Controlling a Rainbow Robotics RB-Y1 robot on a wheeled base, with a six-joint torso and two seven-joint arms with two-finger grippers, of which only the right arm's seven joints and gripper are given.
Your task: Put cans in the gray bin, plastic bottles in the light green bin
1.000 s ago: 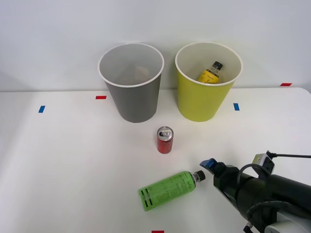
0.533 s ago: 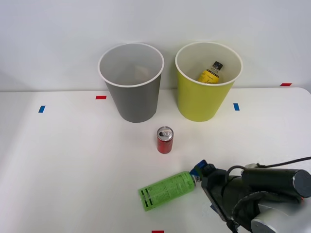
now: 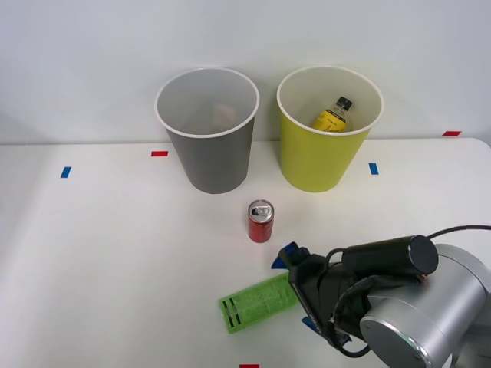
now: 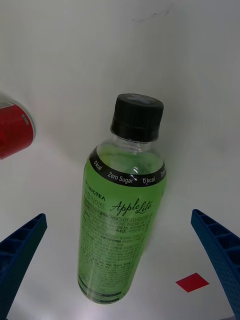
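Nearest, at about 5 o'clock on the white desk (image 3: 115,253): right pincer (image 3: 295,287) spread wide, both blue ribbed fingers (image 4: 20,250) well apart, gripping nothing and touching nothing, poised over the cap end of the green-label bottle (image 3: 257,304). Seen from the wrist: that bottle lying flat between the two fingers with clear desk on either side, black cap (image 4: 137,117) pointing toward the pincer's arm. One red can (image 3: 260,221) standing upright just beyond, near the desk's centre, at roughly 11 o'clock from the pincer, apart from bottle and bins. Farthest, at 12 o'clock, two bins side by side: one gray bin (image 3: 209,132) toward 11, one light green bin (image 3: 325,130) toward 1. Inside the light green bin, one yellow-label bottle (image 3: 333,115) leaning, cap up. Count: two bottles, one can, two bins.
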